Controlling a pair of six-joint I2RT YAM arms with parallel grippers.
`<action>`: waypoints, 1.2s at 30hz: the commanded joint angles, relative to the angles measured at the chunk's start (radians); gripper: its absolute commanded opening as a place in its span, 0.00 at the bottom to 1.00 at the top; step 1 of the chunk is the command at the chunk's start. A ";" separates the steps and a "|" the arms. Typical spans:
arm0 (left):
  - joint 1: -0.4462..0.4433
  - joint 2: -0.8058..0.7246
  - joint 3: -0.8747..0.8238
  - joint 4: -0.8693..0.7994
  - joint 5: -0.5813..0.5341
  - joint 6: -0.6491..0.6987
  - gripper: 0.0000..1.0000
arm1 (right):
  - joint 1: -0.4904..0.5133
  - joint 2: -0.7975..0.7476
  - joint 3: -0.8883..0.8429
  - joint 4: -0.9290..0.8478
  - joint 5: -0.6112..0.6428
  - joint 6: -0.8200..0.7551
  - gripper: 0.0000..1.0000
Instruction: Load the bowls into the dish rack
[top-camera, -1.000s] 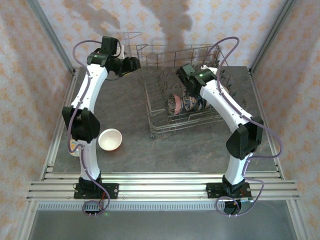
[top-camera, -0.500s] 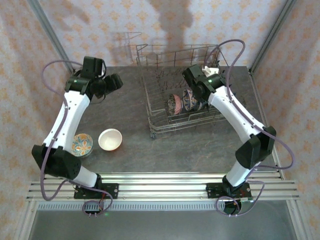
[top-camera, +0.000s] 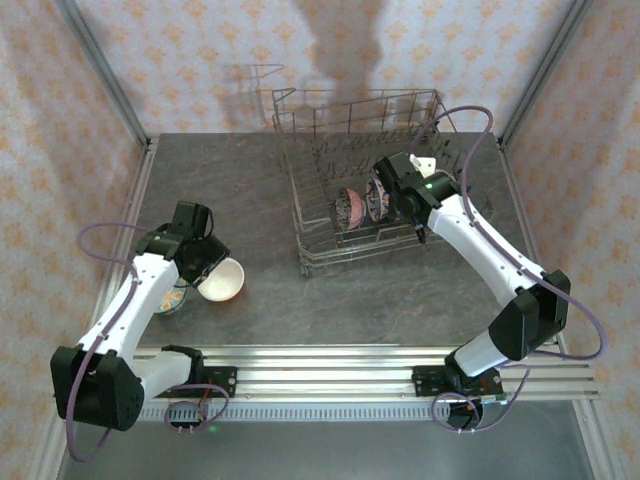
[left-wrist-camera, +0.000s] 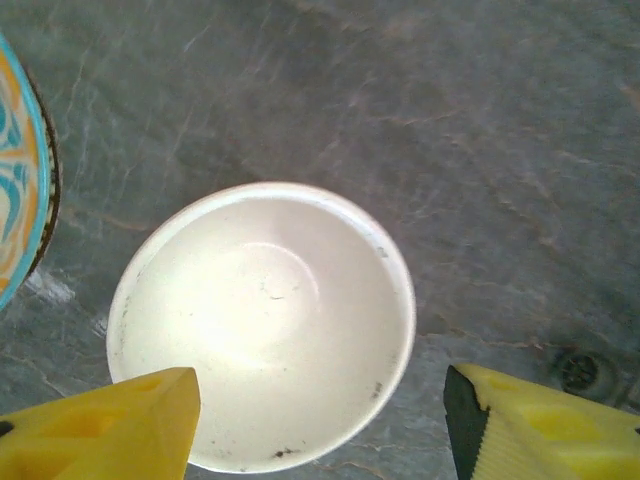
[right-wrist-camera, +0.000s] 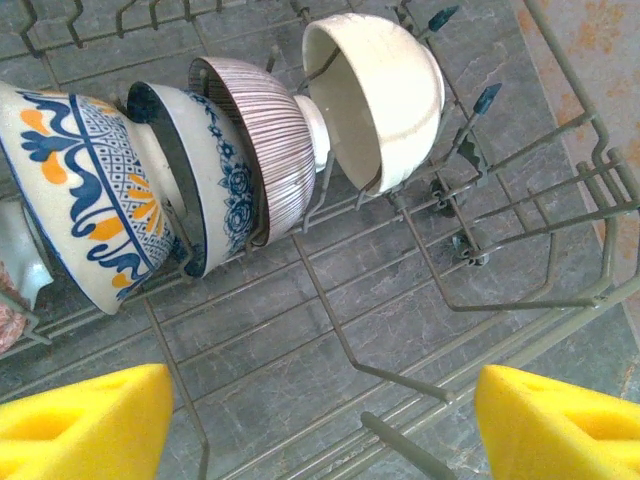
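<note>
White bowl (left-wrist-camera: 262, 325): it sits upright on the tabletop (top-camera: 250, 190), just beside a patterned bowl (left-wrist-camera: 15, 170), well apart from the rack.
Left fingers (left-wrist-camera: 110, 425): released and spread wide over the white bowl's near rim, grasping nothing.
Step in hand: this looks like the reach for the white bowl. Line up so that one finger drops inside the wall and the other outside it, then pinch the rim.
Care: the glaze looks slick, so close fully before you lift. Stay on the side away from the patterned bowl so you do not nudge it.
Right fingers (right-wrist-camera: 80, 420): released and empty, hovering inside the dish rack (top-camera: 330, 262).
Rack load: a cream bowl (right-wrist-camera: 385, 95), a striped bowl (right-wrist-camera: 255, 140), a blue floral bowl (right-wrist-camera: 205, 190) and a blue-and-orange bowl (right-wrist-camera: 80, 190) stand on edge between the tines.
Free slots: the tines beyond the cream bowl look open, so aim there.
Surface: dark grey, veined and matte, like stone.
Room: pale papered walls with an orange motif, and metal frame posts at the corners.
</note>
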 joint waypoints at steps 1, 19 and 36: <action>0.005 -0.010 -0.070 0.045 -0.029 -0.092 0.65 | -0.005 0.001 -0.002 0.021 0.012 -0.003 0.78; 0.007 0.006 -0.261 0.189 -0.012 -0.143 0.52 | -0.005 0.075 0.027 0.024 -0.007 -0.015 0.78; 0.003 -0.148 -0.179 0.089 -0.017 -0.154 0.57 | -0.004 0.093 0.039 0.033 -0.021 -0.032 0.78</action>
